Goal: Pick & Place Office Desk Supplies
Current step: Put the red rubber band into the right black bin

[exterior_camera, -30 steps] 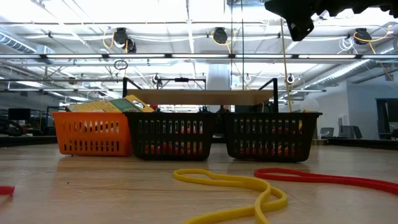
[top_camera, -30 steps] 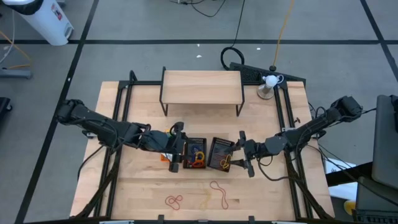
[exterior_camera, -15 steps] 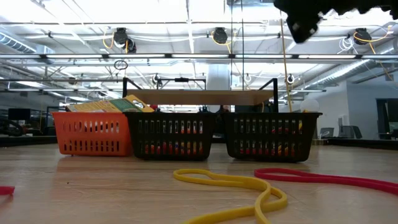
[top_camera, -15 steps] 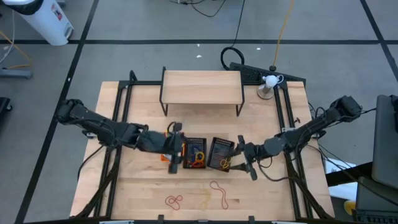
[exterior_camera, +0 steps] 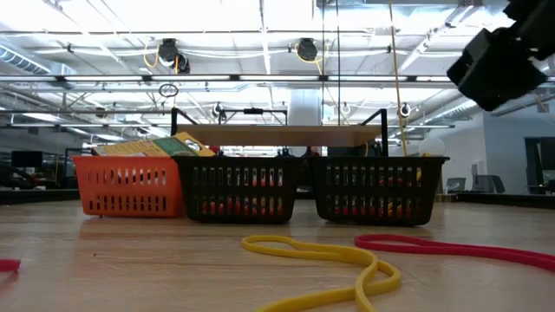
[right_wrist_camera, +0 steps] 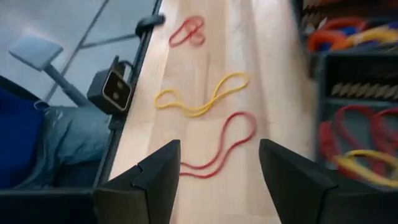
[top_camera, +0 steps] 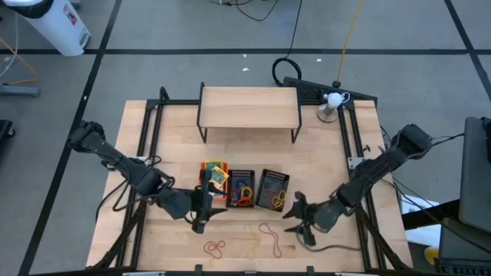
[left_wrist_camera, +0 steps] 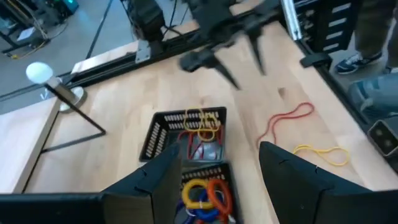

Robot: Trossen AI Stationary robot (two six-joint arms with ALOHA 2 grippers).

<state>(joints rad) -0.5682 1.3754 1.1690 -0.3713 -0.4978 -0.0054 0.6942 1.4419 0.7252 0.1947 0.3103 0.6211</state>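
Left gripper high over counter, just front-left of bins, jaws apart, empty. Orange bin holds yellow-and-green packs. Middle black bin holds orange, red, yellow, blue rubber bands. Right black bin holds red and yellow bands. Loose on counter in front: red loop, yellow loop, long red loop. Right gripper just front-right of bins, jaws apart, empty.

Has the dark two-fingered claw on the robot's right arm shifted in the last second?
Yes. The right gripper has drawn back from beside the black mesh bin toward the table's near edge, nearer the red rubber-band loop.
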